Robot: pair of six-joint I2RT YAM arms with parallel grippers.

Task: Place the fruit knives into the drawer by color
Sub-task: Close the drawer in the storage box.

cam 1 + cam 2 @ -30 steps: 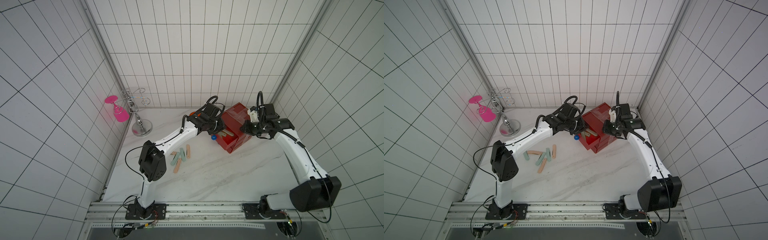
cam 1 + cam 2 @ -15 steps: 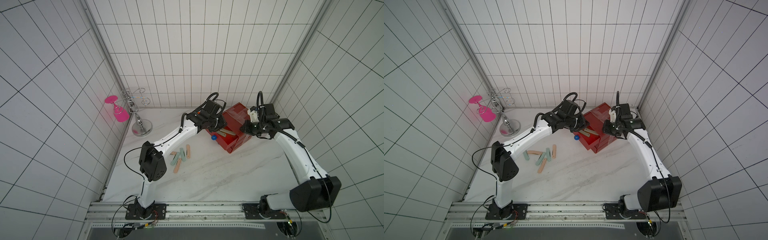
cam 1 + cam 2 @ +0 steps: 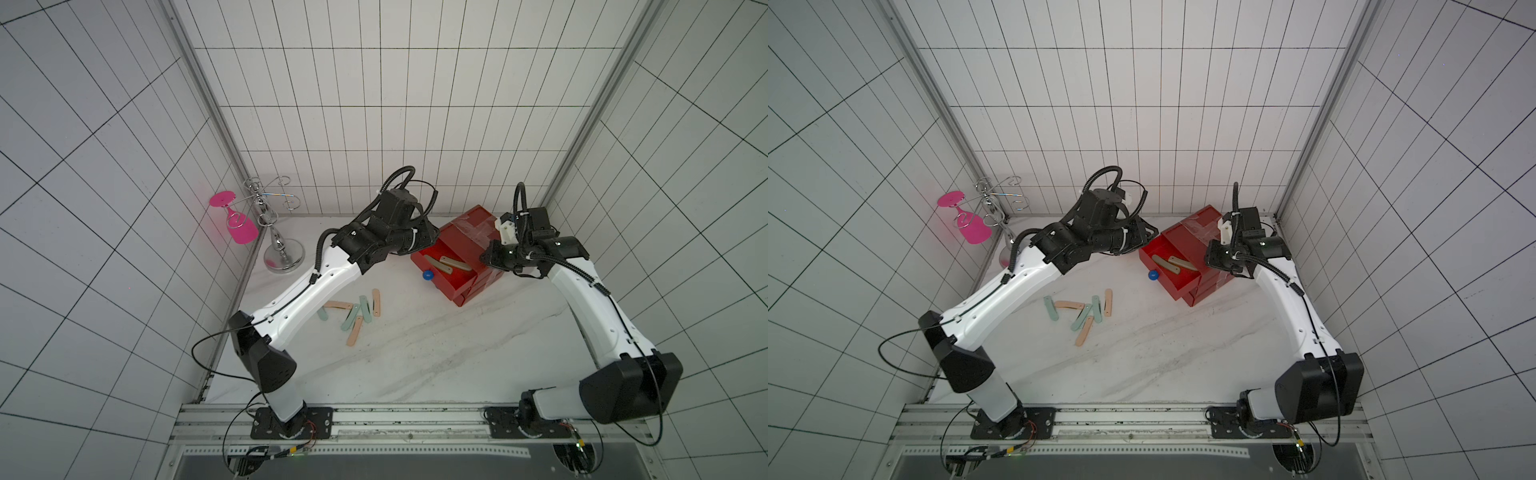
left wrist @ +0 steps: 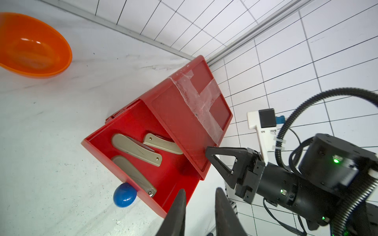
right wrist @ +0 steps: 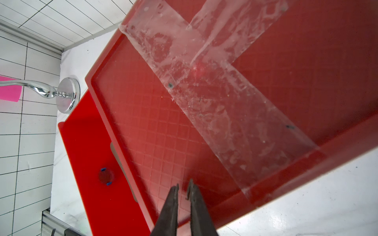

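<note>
The red drawer chest [image 3: 473,226] stands at the back right, its top drawer [image 4: 180,183] pulled out by the blue knob [image 4: 124,194]. Three olive-grey fruit knives [image 4: 136,147] lie inside it. Several peach and mint fruit knives [image 3: 353,316] lie loose on the table to the chest's left. My left gripper [image 4: 199,191] hovers open and empty beside the drawer's far side; in a top view the left gripper [image 3: 1152,232] is just off the drawer's back edge. My right gripper [image 5: 183,187] is shut on nothing, its tips against the taped chest top near the corner [image 4: 204,151].
An orange bowl [image 4: 34,47] sits at the back, hidden by my left arm in both top views. A chrome glass stand [image 3: 282,249] with a pink glass [image 3: 241,230] stands at the back left. Tiled walls close in behind and right of the chest.
My left gripper has lifted and drawn back from over the open drawer toward its back edge. The right arm and the chest have not moved.
</note>
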